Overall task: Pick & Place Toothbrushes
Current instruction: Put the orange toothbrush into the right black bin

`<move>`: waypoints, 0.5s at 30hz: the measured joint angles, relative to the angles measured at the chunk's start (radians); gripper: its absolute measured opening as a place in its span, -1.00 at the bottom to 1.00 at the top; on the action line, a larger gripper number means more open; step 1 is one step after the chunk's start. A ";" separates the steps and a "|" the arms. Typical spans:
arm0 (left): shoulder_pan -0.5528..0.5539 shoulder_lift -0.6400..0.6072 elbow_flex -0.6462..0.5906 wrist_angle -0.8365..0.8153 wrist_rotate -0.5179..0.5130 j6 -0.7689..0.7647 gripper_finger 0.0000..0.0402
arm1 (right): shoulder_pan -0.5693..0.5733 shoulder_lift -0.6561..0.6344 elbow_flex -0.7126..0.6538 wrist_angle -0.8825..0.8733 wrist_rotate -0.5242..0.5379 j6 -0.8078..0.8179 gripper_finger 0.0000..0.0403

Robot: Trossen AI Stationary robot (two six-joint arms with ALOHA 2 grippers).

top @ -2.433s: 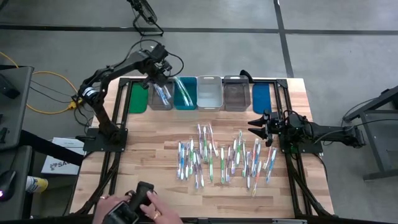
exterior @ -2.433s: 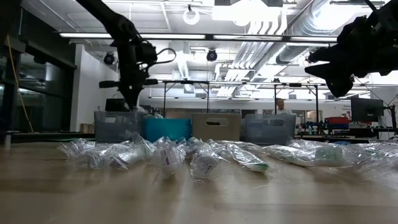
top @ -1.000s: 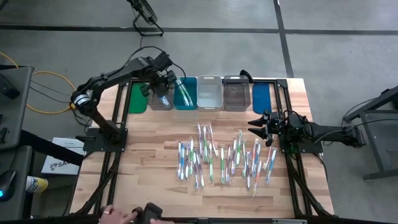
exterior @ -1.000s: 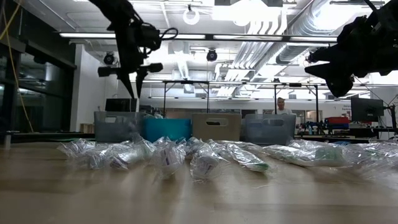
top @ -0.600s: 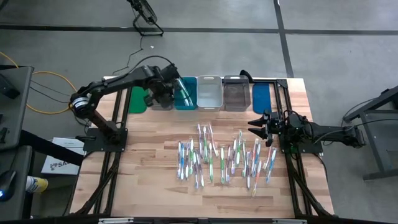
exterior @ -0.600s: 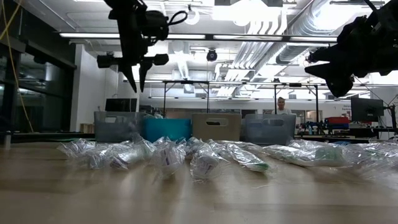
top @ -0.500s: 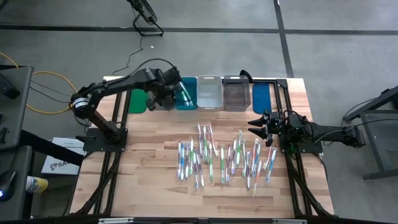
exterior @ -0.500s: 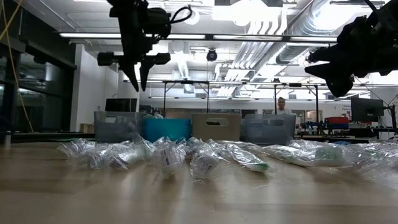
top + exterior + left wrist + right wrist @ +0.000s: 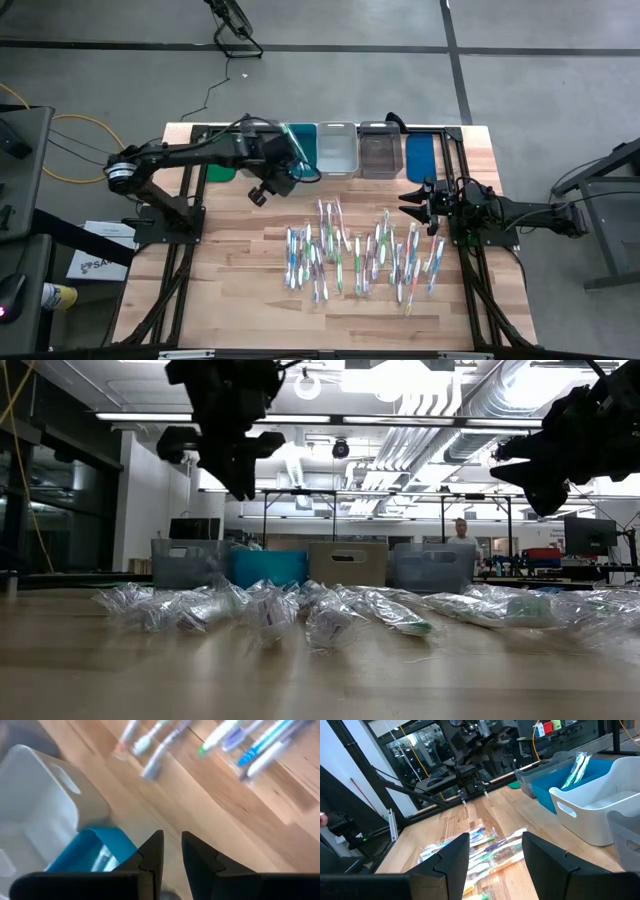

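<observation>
Spanning the high view, the wooden surface (image 9: 230, 290) carried a row of bins (image 9: 337, 150) along its far edge and, nearer the middle, the toothbrushes (image 9: 360, 255) scattered in clear wrappers, with a few more lying in the teal bin (image 9: 580, 770). The left hand (image 9: 262, 188) hung above bare wood just in front of the bins and well apart from the scattered brushes, its fingers (image 9: 150, 857) a narrow gap apart and empty. The right hand (image 9: 410, 205) waited at the surface's right side above the brushes' edge, its fingers (image 9: 455, 857) partly open and empty.
</observation>
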 joint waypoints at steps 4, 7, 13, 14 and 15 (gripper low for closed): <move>-0.010 -0.077 -0.103 0.156 -0.002 -0.047 -0.67 | 0.000 0.000 0.000 0.000 0.000 0.000 -0.13; -0.011 -0.146 -0.184 0.264 0.005 -0.075 -0.68 | 0.000 0.000 0.000 0.000 0.000 0.000 -0.13; -0.011 -0.301 -0.359 0.375 0.049 -0.150 -0.67 | 0.000 0.000 0.000 -0.001 0.000 0.000 -0.13; -0.011 -0.333 -0.392 0.393 0.049 -0.171 -0.67 | 0.000 0.000 0.000 -0.001 0.000 0.000 -0.13; -0.011 -0.366 -0.422 0.407 0.049 -0.192 -0.67 | 0.000 0.000 0.000 0.000 0.000 0.000 -0.13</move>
